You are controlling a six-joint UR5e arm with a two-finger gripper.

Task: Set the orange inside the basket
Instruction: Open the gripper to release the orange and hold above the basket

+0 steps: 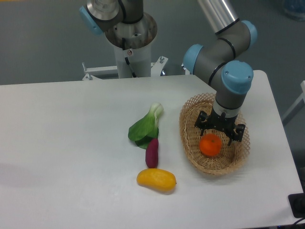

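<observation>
Hovering low over the wicker basket (190,138), the gripper (220,135) sits directly above the orange (210,145), which lies inside the basket; whether its fingers clamp the fruit I cannot tell.

No readable text, label, brand, number or sign appears on anything here

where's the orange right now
In the camera view the orange sits inside the basket at the table's right side, directly under the gripper. Whether the fingers grip it is unclear.
</observation>
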